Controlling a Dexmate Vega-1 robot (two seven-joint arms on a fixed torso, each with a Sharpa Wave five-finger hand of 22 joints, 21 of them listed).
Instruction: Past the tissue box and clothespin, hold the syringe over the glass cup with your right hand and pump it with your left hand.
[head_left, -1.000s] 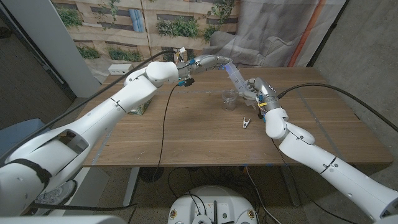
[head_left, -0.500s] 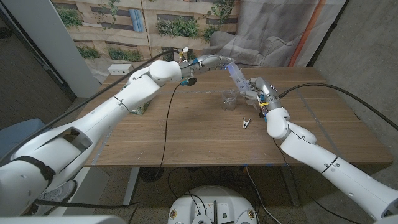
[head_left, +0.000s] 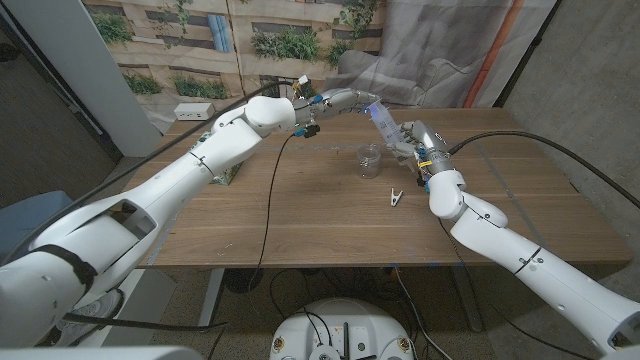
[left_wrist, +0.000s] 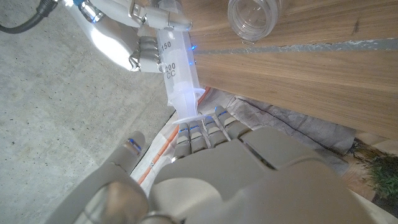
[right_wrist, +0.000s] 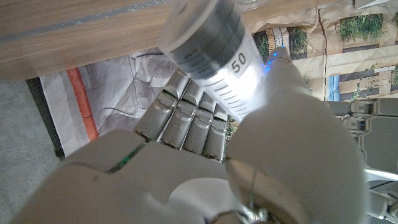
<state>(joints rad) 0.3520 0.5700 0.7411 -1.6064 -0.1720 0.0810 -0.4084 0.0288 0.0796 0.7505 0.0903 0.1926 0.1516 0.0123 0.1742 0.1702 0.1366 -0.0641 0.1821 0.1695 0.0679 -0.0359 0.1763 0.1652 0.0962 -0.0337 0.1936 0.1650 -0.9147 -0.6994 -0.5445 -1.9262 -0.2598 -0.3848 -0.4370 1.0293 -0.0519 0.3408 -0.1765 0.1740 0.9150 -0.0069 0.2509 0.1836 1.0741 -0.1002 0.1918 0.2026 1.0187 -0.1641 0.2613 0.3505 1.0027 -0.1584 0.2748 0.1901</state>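
The right hand grips the syringe tilted above the glass cup, while the left hand holds its plunger end, so the pumping step looks under way and calls next for a steady push.

On the barrel of the syringe, "150" and "200 CC" are printed in dark characters, as seen in the left wrist view. In the right wrist view, "50" is read beside the fine graduation lines on the syringe's clear barrel. No other text, label or brand can be made out in the head view.
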